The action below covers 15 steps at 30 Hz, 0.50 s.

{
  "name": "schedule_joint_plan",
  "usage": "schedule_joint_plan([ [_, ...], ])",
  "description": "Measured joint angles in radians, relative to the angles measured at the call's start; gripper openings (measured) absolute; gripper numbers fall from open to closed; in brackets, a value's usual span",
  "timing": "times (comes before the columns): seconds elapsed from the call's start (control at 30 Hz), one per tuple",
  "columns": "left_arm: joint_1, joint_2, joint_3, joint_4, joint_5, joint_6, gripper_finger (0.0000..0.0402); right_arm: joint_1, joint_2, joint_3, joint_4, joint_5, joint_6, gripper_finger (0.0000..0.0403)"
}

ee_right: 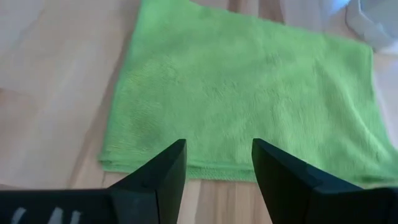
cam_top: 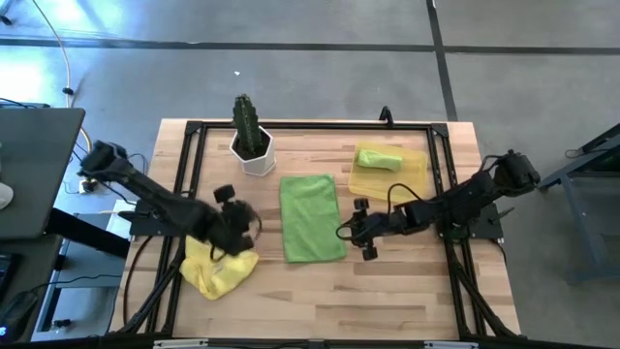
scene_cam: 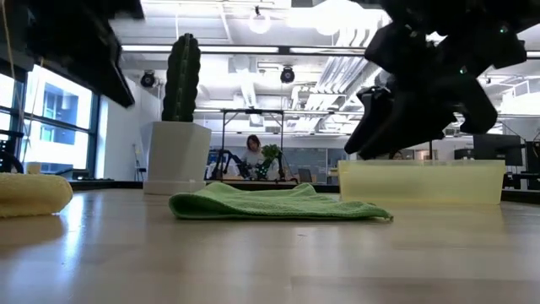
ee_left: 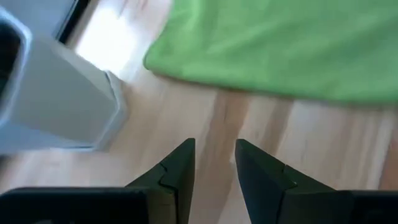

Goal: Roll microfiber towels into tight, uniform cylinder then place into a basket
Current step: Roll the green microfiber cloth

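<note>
Dark fingers of the right gripper apart and empty, just beside one edge of the flat green towel at the table's middle. Left gripper also parted, empty, near the opposite edge, over the crumpled yellow towel. Best to pinch both corners of one edge, lift little, roll evenly and tightly. Count: three towels, one already rolled in the basket; one basket; one cactus pot.
</note>
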Motion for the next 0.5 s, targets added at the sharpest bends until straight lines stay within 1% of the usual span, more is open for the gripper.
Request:
schedule_joint_plan([
  [0.07, 0.058, -0.068, -0.116, 0.223, 0.075, 0.025, 0.0104, -0.008, 0.000, 0.000, -0.018, 0.000, 0.020, 0.0177],
  [0.13, 0.107, -0.092, -0.217, 0.527, 0.202, 0.116, 0.0103, -0.012, 0.000, 0.000, -0.036, 0.000, 0.020, 0.0177],
  [0.2, 0.140, -0.082, -0.287, 0.810, 0.306, 0.234, 0.0103, -0.011, 0.000, 0.000, -0.040, -0.001, 0.014, 0.0177],
  [0.23, 0.147, -0.059, -0.304, 0.937, 0.339, 0.295, 0.0103, -0.011, 0.000, 0.000, -0.040, -0.002, 0.014, 0.0177],
  [0.27, 0.151, -0.035, -0.312, 1.029, 0.364, 0.349, 0.0103, -0.010, 0.000, 0.000, -0.040, -0.004, 0.014, 0.0177],
  [0.37, 0.151, 0.047, -0.315, 1.167, 0.381, 0.472, 0.0104, -0.010, 0.000, 0.000, -0.040, -0.003, 0.015, 0.0177],
  [0.43, 0.151, 0.108, -0.303, 1.191, 0.382, 0.504, 0.0108, -0.010, 0.000, 0.000, -0.040, -0.003, 0.026, 0.0177],
  [0.5, 0.150, 0.174, -0.282, 1.189, 0.385, 0.504, 0.0115, -0.008, 0.000, 0.000, -0.039, -0.006, 0.040, 0.0177],
])
